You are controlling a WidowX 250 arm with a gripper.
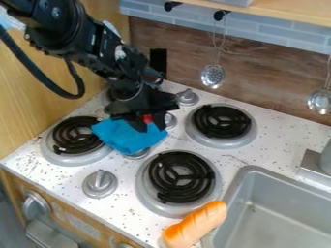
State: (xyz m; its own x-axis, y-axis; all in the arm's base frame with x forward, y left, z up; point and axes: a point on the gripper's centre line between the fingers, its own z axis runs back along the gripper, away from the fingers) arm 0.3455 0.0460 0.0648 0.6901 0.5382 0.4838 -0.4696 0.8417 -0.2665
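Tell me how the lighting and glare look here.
Camera view: soft, fairly even light; small bright highlights on the hanging ladle and perforated spoon; blue cloth clearly lit, while the black pincer touching it is dark, with little detail.

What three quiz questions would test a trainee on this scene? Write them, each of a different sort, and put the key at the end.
1. Multiple choice: what is nearest to the end effector?
A) saucepan
B) blue cloth
C) wooden spoon

2. True or false: a perforated ladle hangs in front of the wall.

3. Fill in the missing word: the bread roll lies at the edge of the grey ____.

Key: 1. B; 2. True; 3. sink
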